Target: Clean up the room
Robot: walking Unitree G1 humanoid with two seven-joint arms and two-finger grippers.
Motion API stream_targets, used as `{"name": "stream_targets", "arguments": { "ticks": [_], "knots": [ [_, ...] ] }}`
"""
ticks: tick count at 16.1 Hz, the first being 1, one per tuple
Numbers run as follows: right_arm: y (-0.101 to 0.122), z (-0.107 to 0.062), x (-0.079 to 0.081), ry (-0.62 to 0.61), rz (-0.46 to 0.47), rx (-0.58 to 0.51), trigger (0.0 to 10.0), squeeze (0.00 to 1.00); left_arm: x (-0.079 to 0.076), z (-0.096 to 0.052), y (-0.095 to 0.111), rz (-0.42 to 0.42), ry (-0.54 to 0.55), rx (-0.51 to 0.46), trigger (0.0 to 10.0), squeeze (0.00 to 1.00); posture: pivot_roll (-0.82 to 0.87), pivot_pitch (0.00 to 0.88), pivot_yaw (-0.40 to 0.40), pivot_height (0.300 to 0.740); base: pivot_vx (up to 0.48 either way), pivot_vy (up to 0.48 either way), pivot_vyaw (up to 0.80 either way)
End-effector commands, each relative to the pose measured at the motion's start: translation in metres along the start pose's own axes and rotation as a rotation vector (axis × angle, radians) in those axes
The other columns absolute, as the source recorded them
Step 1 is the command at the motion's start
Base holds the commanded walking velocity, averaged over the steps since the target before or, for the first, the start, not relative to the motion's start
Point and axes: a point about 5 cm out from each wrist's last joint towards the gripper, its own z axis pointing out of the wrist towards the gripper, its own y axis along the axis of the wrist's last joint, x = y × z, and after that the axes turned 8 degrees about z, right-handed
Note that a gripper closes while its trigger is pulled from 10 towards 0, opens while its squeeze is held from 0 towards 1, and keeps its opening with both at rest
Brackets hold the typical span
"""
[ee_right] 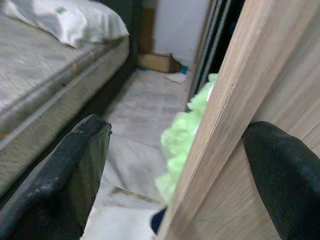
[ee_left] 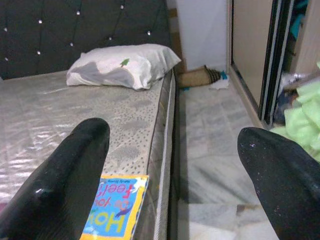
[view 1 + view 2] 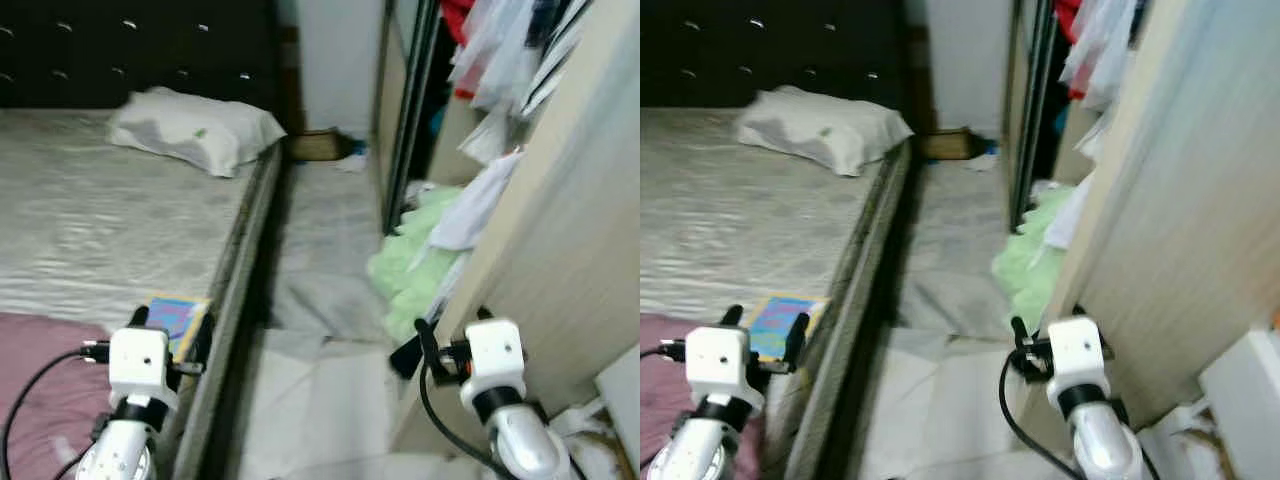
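A pale green cloth [image 3: 415, 262] lies heaped on the floor at the foot of the open wardrobe. A white garment [image 3: 476, 205] hangs over the wardrobe's edge above it. A colourful book [image 2: 117, 206] rests on the mattress near the bed's edge. My left gripper [image 3: 170, 326] is open above the bed edge, just in front of the book, holding nothing. My right gripper [image 3: 452, 330] is open next to the wooden wardrobe panel [image 1: 240, 125], which stands between its fingers in the right wrist view without being gripped. The green cloth [image 1: 185, 135] lies ahead of that gripper.
The bed [image 3: 90, 220] fills the left, with a white pillow [image 3: 195, 130] by the dark headboard and a maroon blanket [image 3: 40, 380] near me. The narrow floor aisle is grey marble tile, and a cardboard box [image 3: 318, 146] sits at its far end. Clothes hang in the wardrobe [image 3: 500, 60].
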Motion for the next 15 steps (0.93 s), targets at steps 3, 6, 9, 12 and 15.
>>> {"name": "stream_targets", "arguments": {
  "ticks": [3,6,9,12,15],
  "knots": [
    [0.0009,0.001,0.0027,0.01,0.0,-0.008,10.0,0.0,0.0005,0.0021,0.0014,0.011,-0.01,-0.007,10.0,0.0,0.03,0.092,0.026,0.74,0.0,0.0,0.0],
    [0.0,0.0003,0.0029,0.003,0.003,-0.003,10.0,0.0,0.0004,0.0032,0.0021,0.014,-0.002,-0.009,10.0,0.0,0.03,0.099,0.028,0.74,0.0,0.0,0.0],
    [-0.0007,0.0,0.0034,0.002,0.008,-0.003,10.0,0.0,-0.0011,0.0042,0.0011,0.004,0.002,-0.001,10.0,0.0,0.03,0.099,0.028,0.74,0.0,0.0,0.0],
    [-0.0004,0.0,0.0037,0.002,0.011,-0.001,10.0,0.0,-0.002,0.0046,0.0013,0.002,0.001,0.001,10.0,0.0,0.03,0.105,0.029,0.74,0.0,0.0,0.0],
    [-0.0009,-0.0004,0.0043,0.004,0.013,0.0,10.0,0.0,-0.0014,0.0045,0.0012,0.004,0.005,0.004,10.0,0.0,0.03,0.11,0.03,0.74,0.0,0.0,0.0]
  ]
}}
